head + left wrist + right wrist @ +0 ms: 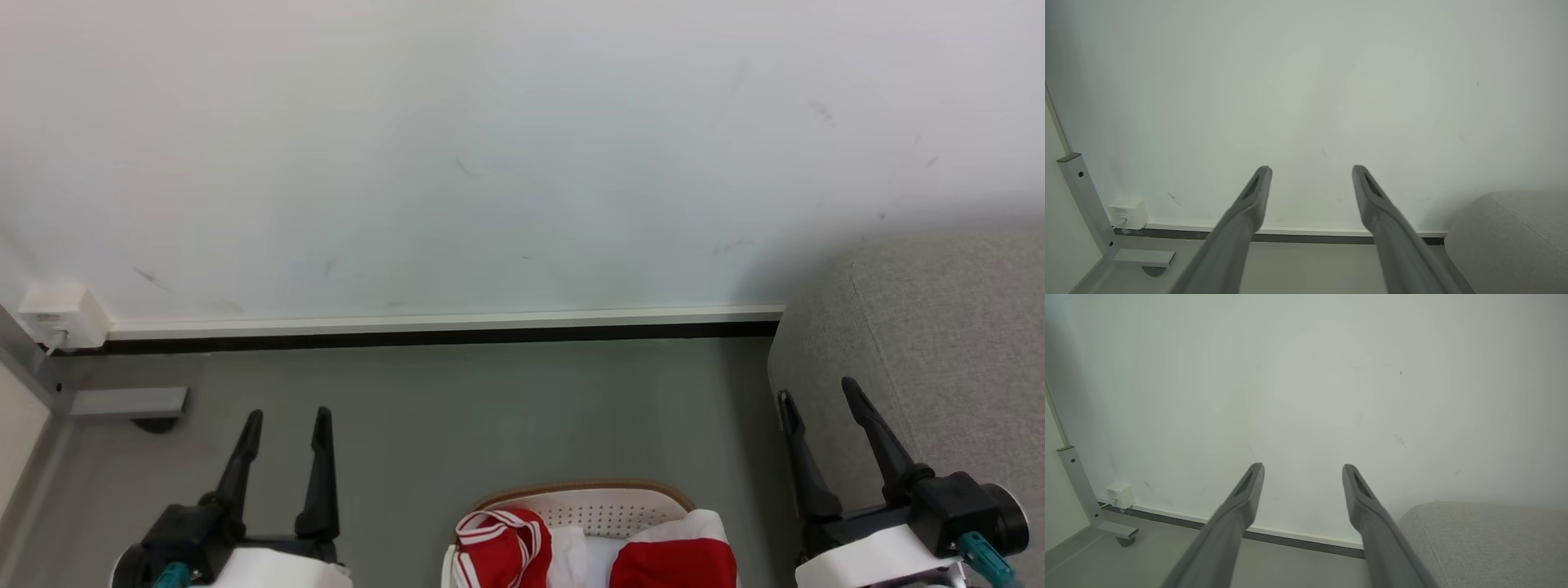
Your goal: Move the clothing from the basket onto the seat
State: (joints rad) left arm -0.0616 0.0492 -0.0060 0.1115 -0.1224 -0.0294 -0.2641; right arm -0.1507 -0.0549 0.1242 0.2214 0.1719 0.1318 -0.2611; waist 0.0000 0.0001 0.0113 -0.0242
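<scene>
Clothing (506,547), red w/ white stripes, heaped in basket (600,510), bottom centre, on floor (490,408). Seat (939,343) at right, near basket. L gripper (290,413) & R gripper (817,389) flank basket; fingers apart, nothing held.

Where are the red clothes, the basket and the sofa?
red clothes (673,565): head view, on the right-hand red panel.
basket (604,514): head view, on its white wall with holes.
sofa (939,327): head view, on its grey rounded corner.
</scene>
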